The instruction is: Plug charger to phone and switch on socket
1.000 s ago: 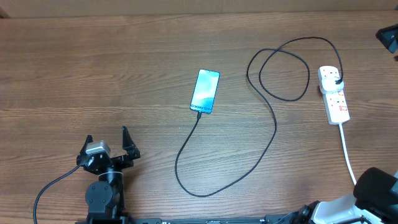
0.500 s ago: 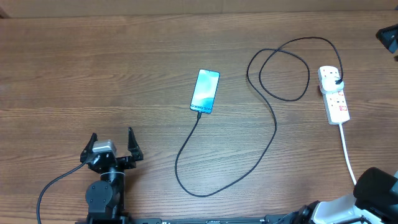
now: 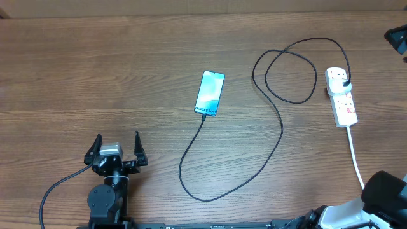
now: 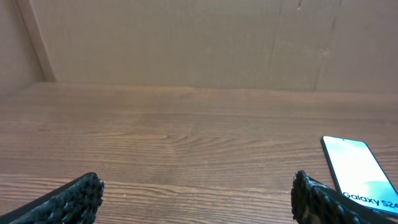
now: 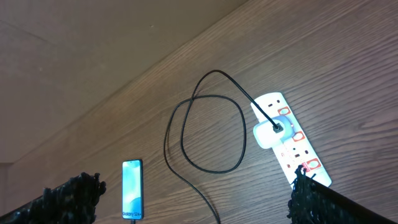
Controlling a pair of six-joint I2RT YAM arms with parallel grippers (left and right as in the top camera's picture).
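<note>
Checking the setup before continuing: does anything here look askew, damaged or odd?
Nothing stands out. The slim lit-screen phone lies flat, and the thin black charger cable runs in loose loops to the white power strip; no damage shows.

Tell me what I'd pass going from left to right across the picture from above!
left gripper → phone → socket. The charger's cable stretches across from phone to socket, so it has no single spot in the order.
</note>
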